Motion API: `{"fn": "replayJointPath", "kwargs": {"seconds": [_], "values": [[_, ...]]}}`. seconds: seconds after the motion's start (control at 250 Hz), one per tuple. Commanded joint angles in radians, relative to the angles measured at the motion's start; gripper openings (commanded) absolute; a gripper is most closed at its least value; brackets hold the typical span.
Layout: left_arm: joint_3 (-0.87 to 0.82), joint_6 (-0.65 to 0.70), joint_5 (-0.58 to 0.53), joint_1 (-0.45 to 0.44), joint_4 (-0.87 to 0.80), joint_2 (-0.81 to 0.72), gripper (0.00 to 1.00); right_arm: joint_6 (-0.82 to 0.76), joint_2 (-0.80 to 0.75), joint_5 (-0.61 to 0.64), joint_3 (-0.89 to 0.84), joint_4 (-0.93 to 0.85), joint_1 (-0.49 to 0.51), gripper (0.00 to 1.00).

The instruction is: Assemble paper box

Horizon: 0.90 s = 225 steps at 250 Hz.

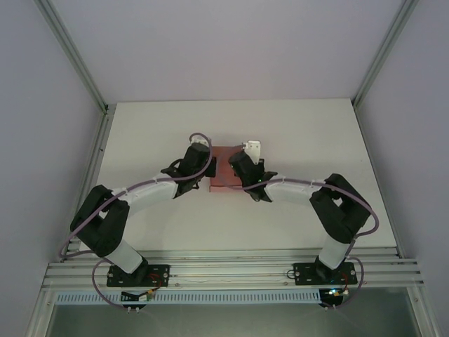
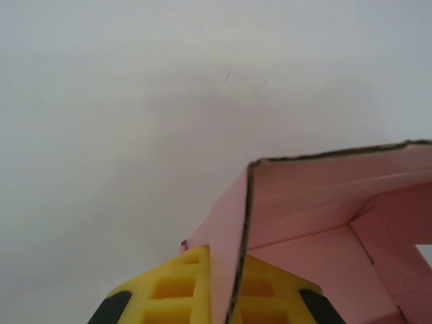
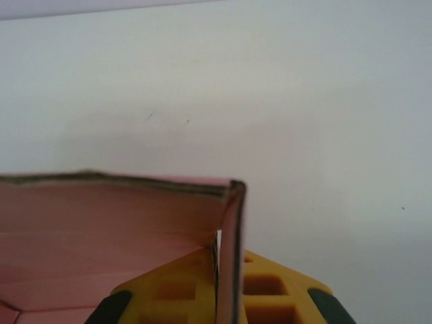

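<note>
The left gripper (image 2: 225, 287) is pinching the pink box's (image 2: 317, 202) left wall, fingers nearly closed. The right gripper (image 3: 228, 287) is pinching its right wall, mid-table (image 1: 295, 133).

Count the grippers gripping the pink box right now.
2: the left gripper is shut on the left wall of the paper box, the right gripper on its right wall.

paper box (image 1: 223, 177): 1 | hands: 2, left hand (image 1: 210, 166), right hand (image 1: 233, 163) | table (image 1: 295, 133): 1
</note>
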Motion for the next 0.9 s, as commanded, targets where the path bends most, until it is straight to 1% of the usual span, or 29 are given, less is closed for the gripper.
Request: {"fn": "replayJointPath", "kwargs": {"seconds": [0.0, 0.024, 0.076, 0.188, 0.288, 0.351, 0.431, 0.499, 0.575, 0.635, 0.687, 0.747, 0.807, 0.835, 0.871, 0.894], "values": [[-0.056, -0.055, 0.14, -0.082, 0.099, -0.02, 0.0, -0.064, 0.008, -0.056, -0.093, 0.202, 0.083, 0.05], [-0.068, -0.087, 0.151, -0.082, 0.117, -0.022, 0.0, -0.068, 0.011, -0.027, -0.106, 0.224, 0.091, 0.05], [-0.093, -0.119, 0.172, -0.087, 0.149, -0.023, 0.0, -0.062, 0.012, -0.023, -0.119, 0.233, 0.098, 0.05], [-0.138, -0.16, 0.112, -0.099, 0.177, -0.025, 0.0, -0.059, 0.014, -0.026, -0.133, 0.242, 0.115, 0.05], [-0.139, -0.193, 0.115, -0.104, 0.195, -0.022, 0.0, -0.063, 0.023, -0.026, -0.137, 0.255, 0.131, 0.05], [-0.149, -0.187, 0.134, -0.117, 0.222, -0.029, 0.0, -0.07, 0.02, -0.015, -0.146, 0.27, 0.139, 0.05], [-0.199, -0.173, 0.098, -0.138, 0.27, -0.046, 0.0, -0.072, 0.012, 0.005, -0.178, 0.305, 0.153, 0.04], [-0.233, -0.161, 0.082, -0.143, 0.278, -0.06, 0.0, -0.086, 0.012, 0.017, -0.203, 0.338, 0.161, 0.04], [-0.253, -0.138, 0.097, -0.144, 0.266, -0.089, 0.05, -0.106, 0.006, 0.047, -0.223, 0.354, 0.165, 0.04], [-0.271, -0.129, 0.104, -0.144, 0.25, -0.122, 0.06, -0.112, -0.006, 0.081, -0.241, 0.359, 0.171, 0.04], [-0.285, -0.131, 0.095, -0.143, 0.229, -0.156, 0.1, -0.118, -0.012, 0.092, -0.266, 0.391, 0.175, 0.04], [-0.304, -0.122, 0.104, -0.145, 0.208, -0.199, 0.16, -0.131, -0.008, 0.093, -0.293, 0.425, 0.178, 0.04], [-0.316, -0.125, 0.09, -0.145, 0.171, -0.24, 0.22, -0.15, 0.009, 0.094, -0.312, 0.474, 0.186, 0.04], [-0.318, -0.124, 0.088, -0.145, 0.149, -0.258, 0.26, -0.174, 0.018, 0.094, -0.319, 0.495, 0.19, 0.04], [-0.32, -0.128, 0.086, -0.145, 0.118, -0.282, 0.28, -0.211, 0.031, 0.099, -0.327, 0.523, 0.199, 0.03], [-0.326, -0.129, 0.086, -0.145, 0.102, -0.297, 0.34, -0.232, 0.037, 0.118, -0.332, 0.541, 0.204, 0.03]]}}
